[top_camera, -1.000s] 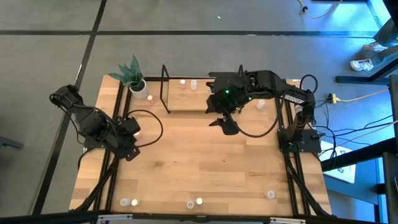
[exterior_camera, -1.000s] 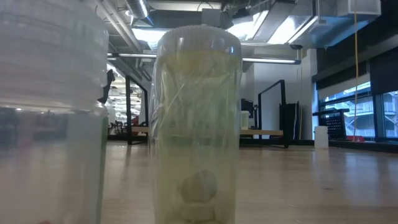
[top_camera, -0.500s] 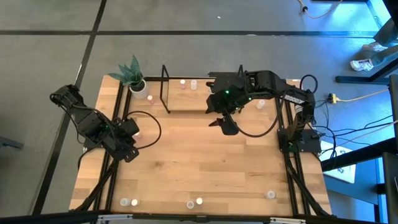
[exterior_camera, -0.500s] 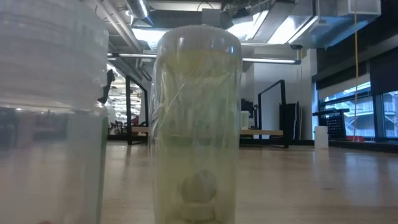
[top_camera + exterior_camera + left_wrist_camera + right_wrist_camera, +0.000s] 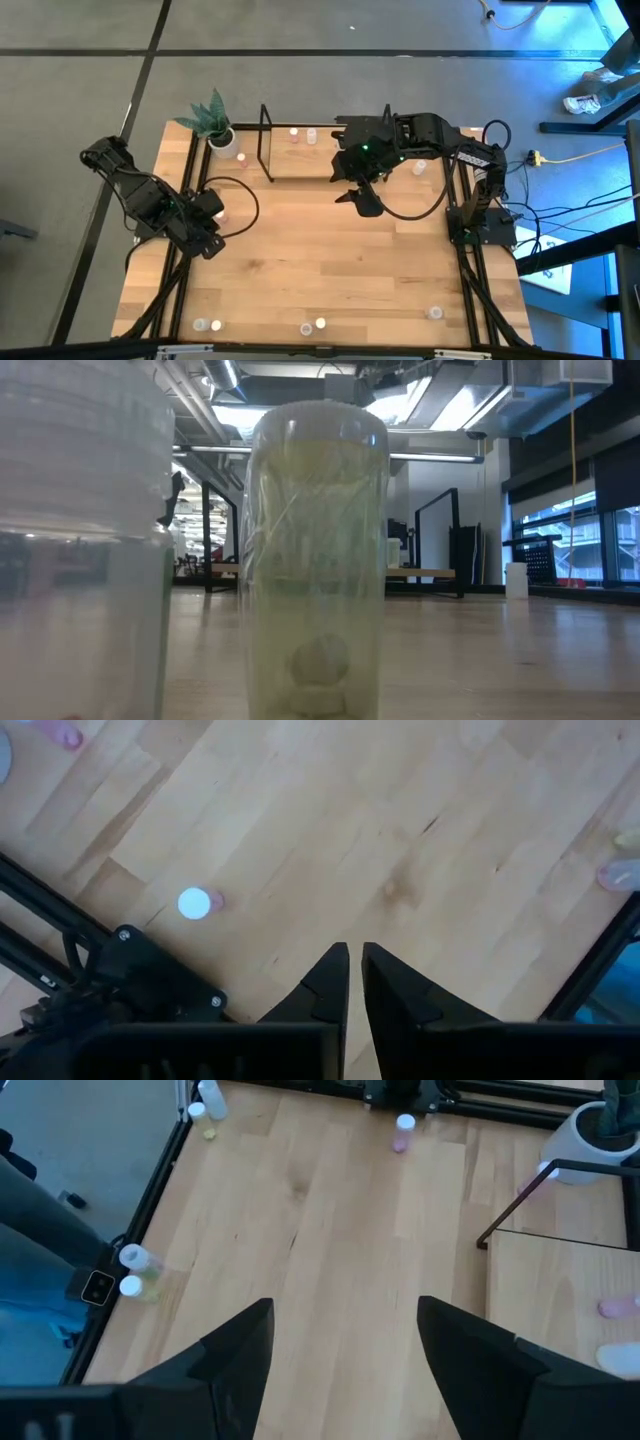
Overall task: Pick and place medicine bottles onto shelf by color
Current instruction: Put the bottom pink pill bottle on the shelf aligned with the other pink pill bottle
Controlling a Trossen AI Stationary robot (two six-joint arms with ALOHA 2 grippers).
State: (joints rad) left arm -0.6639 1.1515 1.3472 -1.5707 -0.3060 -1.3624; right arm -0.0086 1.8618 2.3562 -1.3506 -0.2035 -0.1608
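Wooden and pale, the worktop (image 5: 330,260) fills the middle of the high view, with black rails down its left and right sides. At its far edge sits the shelf (image 5: 300,160), a low light-wood board framed by thin black rods. Two bottles (image 5: 294,133) stand on the shelf's far side, a pink-tinted one and a whitish one just beside it.

Over the worktop's left rail is the left arm; its gripper (image 5: 355,975) hangs empty above bare wood, the fingers (image 5: 325,982) nearly touching with only a thin slit between them. A white-capped pink bottle (image 5: 196,903) stands near it on the worktop — apart from the fingers.

From the far right corner the right arm reaches to the shelf's right end; its gripper (image 5: 345,1350) is spread wide and holds nothing.

A white pot with a green plant (image 5: 214,120) stands at the far left corner, a bottle (image 5: 240,155) just beside it. More bottles (image 5: 208,325) stand spaced along the near edge — two at the left, two in the middle, one at the right. In the low view a clear yellowish bottle (image 5: 315,560) stands right before the lens.
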